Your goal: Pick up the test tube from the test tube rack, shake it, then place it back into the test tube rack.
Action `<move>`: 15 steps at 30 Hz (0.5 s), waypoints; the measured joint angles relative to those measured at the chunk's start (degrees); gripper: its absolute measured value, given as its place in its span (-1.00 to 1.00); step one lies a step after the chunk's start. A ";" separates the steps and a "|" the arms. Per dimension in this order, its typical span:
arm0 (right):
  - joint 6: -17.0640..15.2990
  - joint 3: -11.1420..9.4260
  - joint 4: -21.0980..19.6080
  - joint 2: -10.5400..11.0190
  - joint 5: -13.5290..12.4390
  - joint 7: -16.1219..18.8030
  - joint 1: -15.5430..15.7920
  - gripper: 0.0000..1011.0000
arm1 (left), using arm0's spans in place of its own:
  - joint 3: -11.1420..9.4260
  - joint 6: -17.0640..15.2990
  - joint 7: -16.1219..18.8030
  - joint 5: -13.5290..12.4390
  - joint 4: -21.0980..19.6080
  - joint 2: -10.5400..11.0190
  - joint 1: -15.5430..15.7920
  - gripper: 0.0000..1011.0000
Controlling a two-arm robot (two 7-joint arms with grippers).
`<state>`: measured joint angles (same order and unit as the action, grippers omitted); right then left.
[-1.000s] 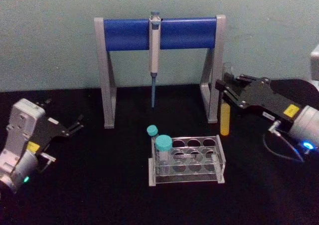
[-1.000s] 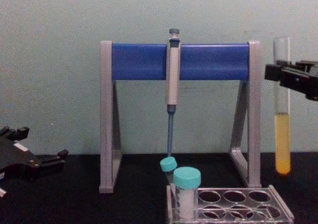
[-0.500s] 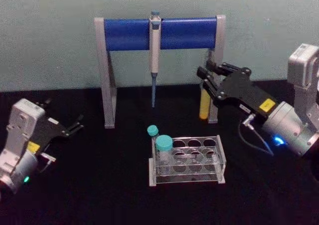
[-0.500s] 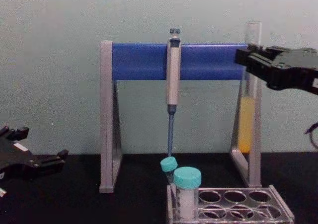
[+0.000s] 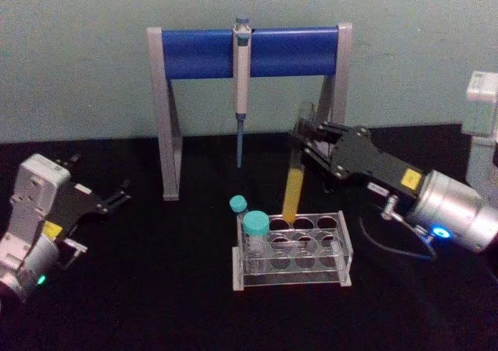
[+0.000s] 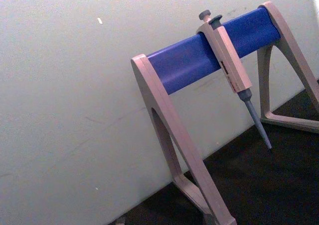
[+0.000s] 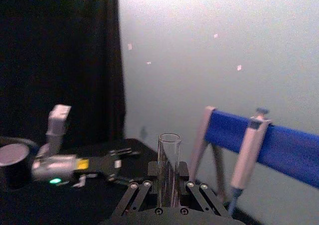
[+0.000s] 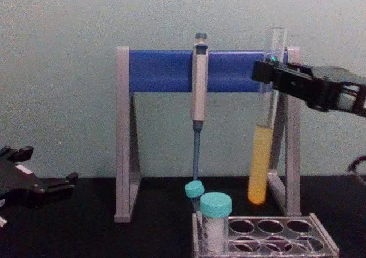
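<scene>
My right gripper [image 5: 305, 142] is shut on the upper part of the test tube [image 5: 293, 189], a long clear glass tube with yellow-orange liquid in its lower part. The tube hangs slightly tilted, its round bottom just above the back row of the test tube rack [image 5: 339, 264]. In the chest view the test tube [image 8: 260, 163] hangs above the test tube rack [image 8: 323, 243], and the right gripper [image 8: 269, 75] grips it near the top. The right wrist view shows the test tube's open mouth [image 7: 169, 150] between the fingers. My left gripper [image 5: 117, 194] rests open at the left, away from the rack.
Two teal-capped tubes [image 5: 254, 230] stand in the rack's left end. Behind the rack stands a grey-and-blue pipette stand [image 5: 249, 51] with a pipette [image 5: 241, 78] hanging from its bar. The table is covered in black cloth [image 5: 140, 289].
My right gripper has carried the test tube leftward, from beside the stand's right leg to just above the rack. The left arm has not moved.
</scene>
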<state>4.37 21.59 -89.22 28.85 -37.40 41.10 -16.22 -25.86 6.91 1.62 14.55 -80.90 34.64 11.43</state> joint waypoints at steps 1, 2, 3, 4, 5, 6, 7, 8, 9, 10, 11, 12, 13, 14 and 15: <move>-0.42 0.00 -0.26 0.53 -0.54 0.56 0.14 -0.54 | 0.00 0.00 0.00 0.00 0.00 0.00 0.00 0.98; -0.85 -0.01 -0.49 1.04 -1.02 1.05 0.31 -0.54 | 0.00 0.00 0.00 0.00 0.00 0.00 0.00 0.98; -1.62 -0.12 -1.12 2.34 -1.70 1.67 0.71 -0.54 | 0.00 0.00 0.00 0.00 0.00 0.01 0.00 0.98; -1.62 -0.12 -1.12 2.34 -1.70 1.67 0.71 -0.54 | 0.00 0.00 0.00 0.00 0.00 0.00 0.00 0.98; -2.32 -0.36 -1.74 3.71 -2.26 2.05 1.21 -0.54 | 0.00 0.00 0.00 0.00 0.00 0.00 0.00 0.98; -2.61 -0.58 -2.13 4.48 -2.54 2.20 1.53 -0.54 | 0.00 0.00 0.00 0.00 0.00 0.00 0.00 0.98; -2.90 -0.91 -2.64 5.61 -2.89 2.31 2.01 -0.54 | 0.00 0.00 0.00 0.00 0.00 0.00 0.00 0.98; -3.01 -1.13 -2.90 6.21 -3.02 2.31 2.29 -0.54 | 0.00 0.00 0.00 0.00 0.00 0.00 0.00 0.98; -3.05 -1.36 -3.16 6.77 -3.11 2.25 2.56 -0.54 | 0.00 0.00 0.00 0.00 0.00 0.00 0.00 0.98; -3.08 -1.57 -3.38 7.27 -3.19 2.14 2.81 -0.54 | 0.00 0.00 0.00 0.00 0.00 0.00 0.00 0.98; -3.09 -1.99 -3.76 8.13 -3.23 1.49 3.34 -0.54 | 0.00 0.00 0.00 0.00 0.00 0.00 0.00 0.98; -3.08 -2.18 -3.99 8.50 -3.20 1.00 3.58 -0.54 | 0.00 0.00 0.00 0.00 0.00 0.00 0.00 0.98; -2.86 -2.47 -4.48 9.15 -2.50 -0.62 4.02 -0.54 | 0.00 0.00 0.00 0.00 0.00 0.00 0.00 0.98; -2.58 -2.56 -4.80 9.43 -1.74 -1.62 4.23 -0.54 | 0.00 0.00 0.00 0.00 0.00 0.00 0.00 0.98; -2.22 -2.59 -5.07 9.63 -0.78 -2.81 4.38 -0.54 | 0.00 0.00 0.00 0.00 0.00 0.00 0.00 0.98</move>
<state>2.14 19.01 -94.29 38.48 -38.18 38.29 -11.85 -25.86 6.91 1.62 14.55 -80.90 34.65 11.43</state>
